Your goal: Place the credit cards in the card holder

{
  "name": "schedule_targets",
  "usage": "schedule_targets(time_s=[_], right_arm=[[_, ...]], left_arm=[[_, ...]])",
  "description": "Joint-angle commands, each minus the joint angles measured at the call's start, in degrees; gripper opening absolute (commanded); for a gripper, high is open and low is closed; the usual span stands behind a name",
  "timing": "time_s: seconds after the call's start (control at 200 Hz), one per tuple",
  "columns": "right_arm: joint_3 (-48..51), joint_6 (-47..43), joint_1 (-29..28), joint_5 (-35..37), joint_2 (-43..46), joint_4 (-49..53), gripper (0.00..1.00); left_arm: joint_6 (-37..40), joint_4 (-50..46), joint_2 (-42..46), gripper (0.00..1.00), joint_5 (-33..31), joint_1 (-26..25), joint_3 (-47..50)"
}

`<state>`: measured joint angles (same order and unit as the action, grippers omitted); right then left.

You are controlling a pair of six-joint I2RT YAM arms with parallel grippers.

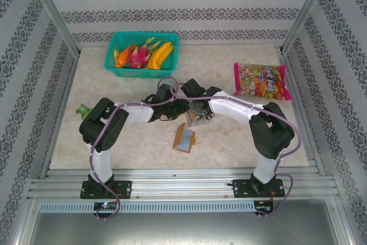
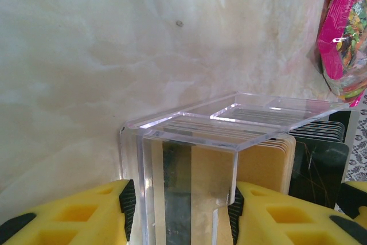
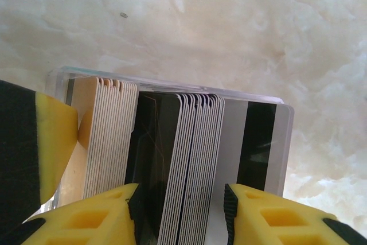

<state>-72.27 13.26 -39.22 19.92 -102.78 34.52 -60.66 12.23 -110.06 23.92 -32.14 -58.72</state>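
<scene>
A small clear plastic box [image 1: 199, 119] stands mid-table, packed with credit cards [image 3: 198, 159] on edge: tan, dark and grey with a black stripe. My left gripper [image 2: 180, 206] is shut on the box [image 2: 189, 159], one pad on each side wall. From the other side my right gripper [image 3: 180, 213] reaches into the box and straddles a bunch of grey-edged cards. Its left pad lies against a dark card. A thin gap shows at the right pad, so it is open. The card holder [image 1: 184, 137], orange-brown, lies just in front of the box with a bluish card on it.
A teal basket [image 1: 143, 34] of toy fruit stands at the back left. A pink candy bag [image 1: 261, 81] lies at the back right, close to the box in the left wrist view [image 2: 344, 32]. A small green object [image 1: 84, 110] sits by the left arm.
</scene>
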Motion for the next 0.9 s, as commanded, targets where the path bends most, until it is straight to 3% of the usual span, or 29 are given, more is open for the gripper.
schedule_targets(time_s=[0.0,0.435,0.495,0.639,0.894], right_arm=[[-1.2,-0.3,-0.4,4.5,1.6,2.5,0.42],[-1.7,-0.3,-0.5,6.0,2.3,3.4,0.40],[-1.6,-0.5,-0.5,6.0,2.5,3.4,0.33],[-1.7,-0.6,-0.5,5.7,2.5,3.5,0.33],[-1.6,-0.6,-0.6,4.5,2.9,3.4,0.19]], left_arm=[[-0.6,-1.9,-0.9,0.49,-0.8,0.0,1.4],[-0.4,-2.3,-0.9,0.48,-0.8,0.0,1.0],[-0.4,-2.4,-1.0,0.48,-0.7,0.0,1.0],[-0.4,-2.5,-1.1,0.48,-0.6,0.0,0.9],[-0.4,-2.6,-1.3,0.48,-0.5,0.0,0.8]])
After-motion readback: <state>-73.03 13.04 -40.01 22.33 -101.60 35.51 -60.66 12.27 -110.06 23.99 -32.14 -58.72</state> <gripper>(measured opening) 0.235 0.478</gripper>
